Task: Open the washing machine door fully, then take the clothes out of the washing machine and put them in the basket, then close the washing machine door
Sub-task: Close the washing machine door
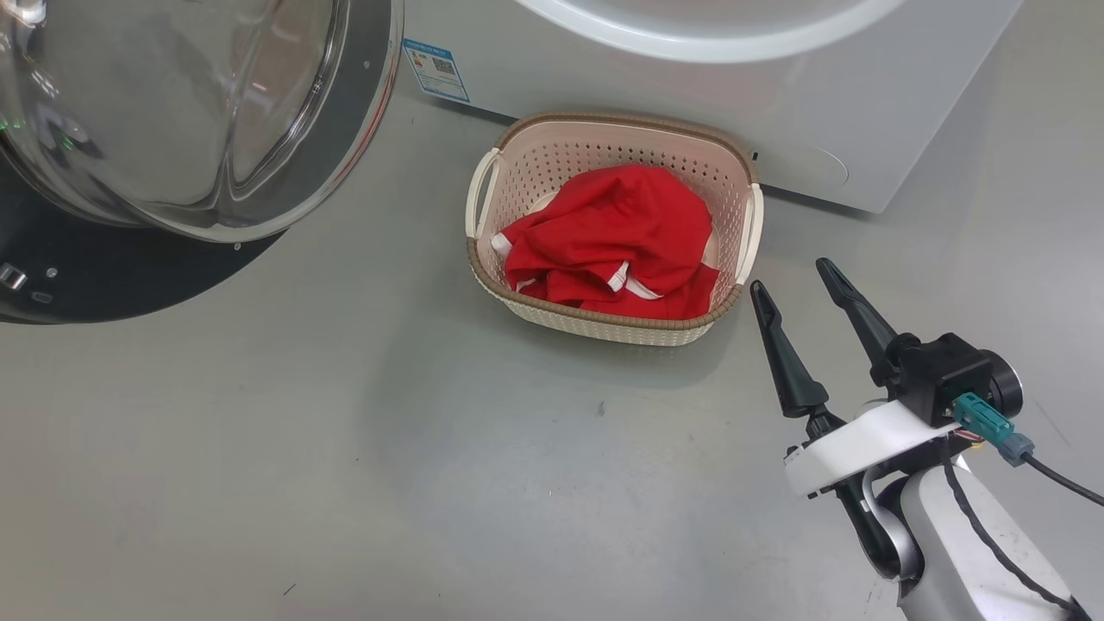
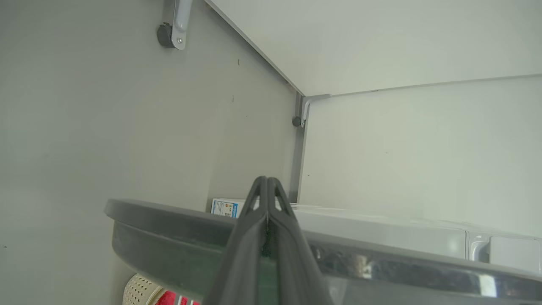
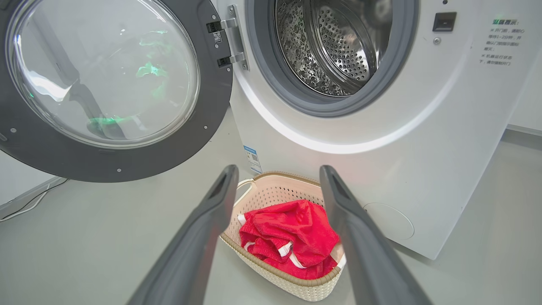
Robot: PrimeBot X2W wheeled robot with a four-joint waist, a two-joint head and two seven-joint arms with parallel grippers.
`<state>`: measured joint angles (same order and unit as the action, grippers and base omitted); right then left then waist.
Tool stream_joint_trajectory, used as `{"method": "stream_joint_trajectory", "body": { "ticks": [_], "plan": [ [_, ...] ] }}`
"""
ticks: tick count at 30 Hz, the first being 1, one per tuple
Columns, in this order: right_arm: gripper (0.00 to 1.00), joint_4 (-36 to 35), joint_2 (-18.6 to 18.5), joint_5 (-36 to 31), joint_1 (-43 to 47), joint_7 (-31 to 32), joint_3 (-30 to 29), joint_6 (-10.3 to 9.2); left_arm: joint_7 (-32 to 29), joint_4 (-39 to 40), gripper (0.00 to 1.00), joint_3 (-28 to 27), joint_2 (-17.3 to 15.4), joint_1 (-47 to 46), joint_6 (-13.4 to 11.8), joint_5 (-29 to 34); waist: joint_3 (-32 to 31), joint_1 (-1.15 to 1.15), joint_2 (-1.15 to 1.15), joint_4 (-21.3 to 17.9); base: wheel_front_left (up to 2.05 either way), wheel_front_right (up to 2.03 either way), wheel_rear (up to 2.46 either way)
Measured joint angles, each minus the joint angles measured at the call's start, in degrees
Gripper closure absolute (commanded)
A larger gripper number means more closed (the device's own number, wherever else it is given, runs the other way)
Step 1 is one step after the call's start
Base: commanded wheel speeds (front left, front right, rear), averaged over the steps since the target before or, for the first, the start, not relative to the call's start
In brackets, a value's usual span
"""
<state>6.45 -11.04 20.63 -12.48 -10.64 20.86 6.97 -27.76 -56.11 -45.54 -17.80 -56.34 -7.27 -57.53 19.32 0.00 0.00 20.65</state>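
The washing machine door [image 3: 106, 84] stands swung wide open to the left of the washing machine [image 3: 381, 140], whose steel drum [image 3: 334, 42] shows no clothes inside. Red clothes [image 1: 617, 241] with white trim lie in the cream basket [image 1: 517, 164] on the floor in front of the machine. My right gripper [image 1: 798, 280] hovers open and empty just right of the basket [image 3: 271, 190], pointing toward the clothes [image 3: 288, 237]. My left gripper [image 2: 267, 182] is shut with nothing in it, its fingers behind the door's black rim [image 2: 169, 220].
Bare grey floor [image 1: 345, 448] spreads in front of the basket. The open door [image 1: 198, 112] overhangs the left side of the head view. A cable [image 3: 29, 203] runs along the floor by the wall at far left.
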Motion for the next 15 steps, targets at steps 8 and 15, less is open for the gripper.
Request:
{"method": "stream_joint_trajectory", "body": {
  "ticks": [8, 15],
  "plan": [
    [0.00, 0.1, 0.0, 0.0, -0.1, 0.0, 0.0, 0.00, -2.2, -2.4, 1.00, -1.5, -0.8, -1.1, 0.0, -1.5, -0.1, 0.00, 0.00, -0.1, 0.00, 0.00, 0.00],
    [0.00, 0.4, -0.1, 0.2, -0.1, 0.0, 0.0, 0.00, -4.0, -3.8, 1.00, -2.5, -0.8, -1.7, 0.0, -2.5, -0.5, 0.00, 0.00, 0.1, 0.00, 0.00, 0.00]
  ]
}}
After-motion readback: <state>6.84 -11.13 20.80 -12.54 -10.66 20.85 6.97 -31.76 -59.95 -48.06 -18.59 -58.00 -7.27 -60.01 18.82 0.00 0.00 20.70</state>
